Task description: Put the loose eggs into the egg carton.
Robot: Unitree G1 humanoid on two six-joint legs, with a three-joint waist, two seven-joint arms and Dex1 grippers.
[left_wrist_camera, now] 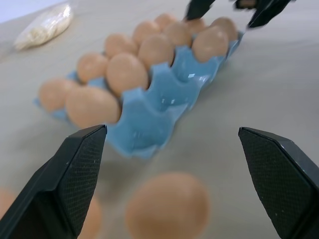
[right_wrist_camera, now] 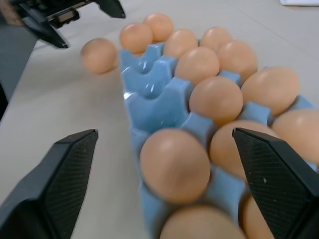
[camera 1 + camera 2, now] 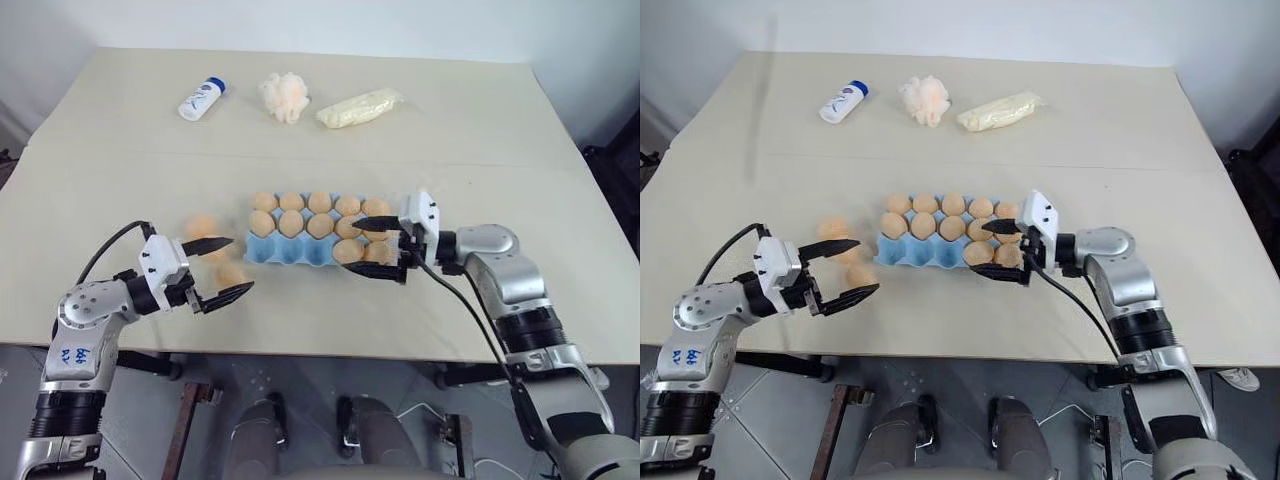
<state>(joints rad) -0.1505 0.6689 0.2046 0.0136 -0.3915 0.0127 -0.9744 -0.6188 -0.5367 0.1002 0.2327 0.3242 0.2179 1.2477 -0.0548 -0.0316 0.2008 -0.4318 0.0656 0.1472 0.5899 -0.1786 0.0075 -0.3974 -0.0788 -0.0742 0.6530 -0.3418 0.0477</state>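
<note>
The light-blue egg carton lies mid-table. Both far rows are full of eggs, and the near row holds two eggs at its right end, with three bare cups on the left. My right gripper stands open at the carton's right end, its fingers to either side of the seated eggs. It holds nothing. Three loose eggs lie on the table just left of the carton. My left gripper is open and empty above them, with one egg low between its fingers.
Along the table's far side lie a white bottle with a blue cap, a fluffy cream puff ball and a pale yellow wrapped packet. The table's front edge runs just below both grippers.
</note>
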